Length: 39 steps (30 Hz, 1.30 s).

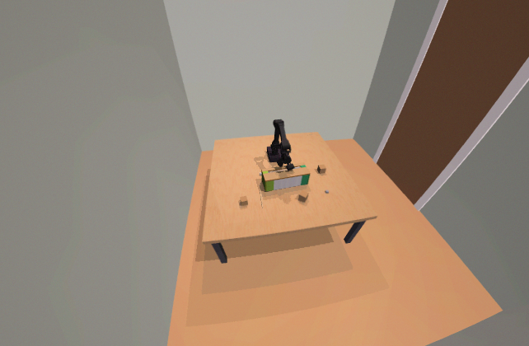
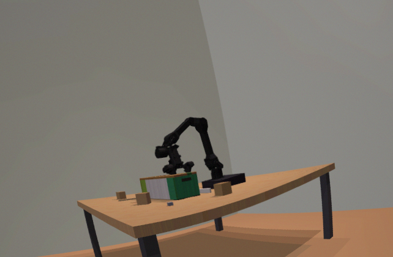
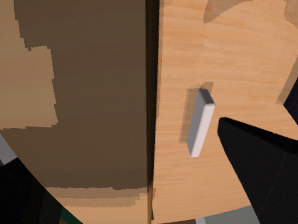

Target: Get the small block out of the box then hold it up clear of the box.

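Observation:
The box (image 1: pixel 287 182) (image 2: pixel 184 188) (image 3: pixel 100 100) stands upright, with a pale front, a light green end, a dark green end and a wooden top. No block on its shelf can be made out; the front looks opaque here. My gripper (image 1: pixel 286 165) (image 2: pixel 180 172) (image 3: pixel 147 132) is open and empty, pointing down just above the box, one finger over the top and the other beyond the back edge. A small grey-blue block (image 1: pixel 326 191) (image 2: pixel 170 204) lies on the table in front of the dark green end; I cannot tell whether it is the task's block.
A white bar (image 2: pixel 205 190) (image 3: pixel 201 125) lies on the table behind the box. Brown cubes stand around it: one front left (image 1: pixel 243 201) (image 2: pixel 120 195), one in front (image 1: pixel 303 197) (image 2: pixel 143 198), one beyond the dark green end (image 1: pixel 321 169) (image 2: pixel 223 188). A thin rod (image 1: pixel 261 199) lies front left.

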Each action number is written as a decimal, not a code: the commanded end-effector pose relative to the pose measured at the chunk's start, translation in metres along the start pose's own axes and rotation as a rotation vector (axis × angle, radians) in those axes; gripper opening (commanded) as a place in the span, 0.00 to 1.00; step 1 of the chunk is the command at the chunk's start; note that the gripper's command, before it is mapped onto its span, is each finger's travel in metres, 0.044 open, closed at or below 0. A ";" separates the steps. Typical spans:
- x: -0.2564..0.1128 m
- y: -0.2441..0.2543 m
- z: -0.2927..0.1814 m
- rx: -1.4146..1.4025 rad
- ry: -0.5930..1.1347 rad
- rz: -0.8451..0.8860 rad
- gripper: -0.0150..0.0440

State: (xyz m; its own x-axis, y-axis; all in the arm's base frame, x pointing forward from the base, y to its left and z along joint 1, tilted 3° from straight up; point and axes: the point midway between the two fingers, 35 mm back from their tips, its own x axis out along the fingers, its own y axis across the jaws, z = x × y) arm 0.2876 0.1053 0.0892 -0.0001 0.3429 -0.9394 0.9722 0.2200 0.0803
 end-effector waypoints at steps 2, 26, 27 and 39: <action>0.004 0.000 -0.013 0.001 0.003 0.003 0.93; 0.007 0.001 -0.063 0.000 0.009 0.002 0.93; -0.001 0.002 -0.065 -0.001 0.009 0.002 0.93; -0.042 0.008 -0.080 -0.054 0.012 0.047 0.84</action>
State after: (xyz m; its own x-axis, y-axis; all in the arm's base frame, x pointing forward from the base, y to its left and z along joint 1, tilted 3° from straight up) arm 0.2703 0.1629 0.1511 0.0057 0.3568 -0.9342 0.9700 0.2250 0.0918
